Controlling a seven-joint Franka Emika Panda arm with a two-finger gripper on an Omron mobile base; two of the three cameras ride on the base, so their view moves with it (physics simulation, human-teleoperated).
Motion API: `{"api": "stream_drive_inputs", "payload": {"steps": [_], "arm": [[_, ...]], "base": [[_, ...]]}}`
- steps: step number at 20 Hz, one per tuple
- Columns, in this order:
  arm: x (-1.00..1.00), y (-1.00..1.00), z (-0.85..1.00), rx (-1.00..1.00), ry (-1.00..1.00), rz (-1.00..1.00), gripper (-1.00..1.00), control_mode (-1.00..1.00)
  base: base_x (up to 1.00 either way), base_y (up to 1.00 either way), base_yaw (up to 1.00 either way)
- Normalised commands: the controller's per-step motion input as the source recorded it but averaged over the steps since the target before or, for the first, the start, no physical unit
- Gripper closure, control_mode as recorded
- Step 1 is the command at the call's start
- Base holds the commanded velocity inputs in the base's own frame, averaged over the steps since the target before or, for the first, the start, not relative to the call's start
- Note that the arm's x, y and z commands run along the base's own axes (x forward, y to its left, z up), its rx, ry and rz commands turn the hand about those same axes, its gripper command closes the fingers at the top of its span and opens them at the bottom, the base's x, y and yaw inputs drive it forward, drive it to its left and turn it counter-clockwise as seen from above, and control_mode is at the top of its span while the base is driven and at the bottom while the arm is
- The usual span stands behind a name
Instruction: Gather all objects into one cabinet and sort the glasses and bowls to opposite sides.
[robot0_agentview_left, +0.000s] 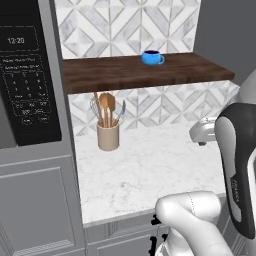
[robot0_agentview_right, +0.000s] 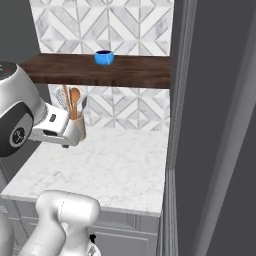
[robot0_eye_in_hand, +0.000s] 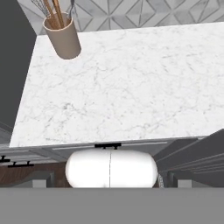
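The small bright blue cup (robot0_agentview_left: 152, 57) (robot0_agentview_right: 104, 57) stands upright on the dark wooden shelf (robot0_agentview_left: 190, 70) (robot0_agentview_right: 140, 70) against the tiled wall, handle to the right in the left base view. My gripper (robot0_eye_in_hand: 110, 180) hangs high over the counter's front edge, well below and in front of the cup. It is open, its grey fingertips (robot0_eye_in_hand: 43, 178) wide apart with nothing between them. The two beige mugs and the reddish-brown bowl are out of view.
A tan utensil crock (robot0_agentview_left: 108, 135) (robot0_agentview_right: 79, 126) (robot0_eye_in_hand: 64, 39) with wooden spoons stands on the white marble counter (robot0_agentview_left: 150, 170) under the shelf. A black microwave (robot0_agentview_left: 25, 75) sits at the left. Base cabinets with dark handles (robot0_eye_in_hand: 108, 145) lie below the counter; a tall grey panel (robot0_agentview_right: 210, 150) stands on the right.
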Motion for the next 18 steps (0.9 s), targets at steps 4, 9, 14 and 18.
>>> {"api": "stream_drive_inputs", "payload": {"steps": [4, 9, 14, 18], "arm": [[0.00, 0.00, 0.00, 0.00, 0.00, 0.00, -1.00, 1.00], [0.01, -0.04, 0.02, 0.00, -0.05, 0.00, -1.00, -1.00], [-0.04, -0.12, 0.41, 0.00, -0.25, 0.00, -1.00, -1.00], [0.00, -0.12, 0.52, 0.00, -0.27, 0.00, -1.00, -1.00]], "base": [[0.46, -0.02, 0.05], [0.01, -0.01, 0.00], [0.00, 0.00, 0.00], [0.00, 0.00, 0.00]]}}
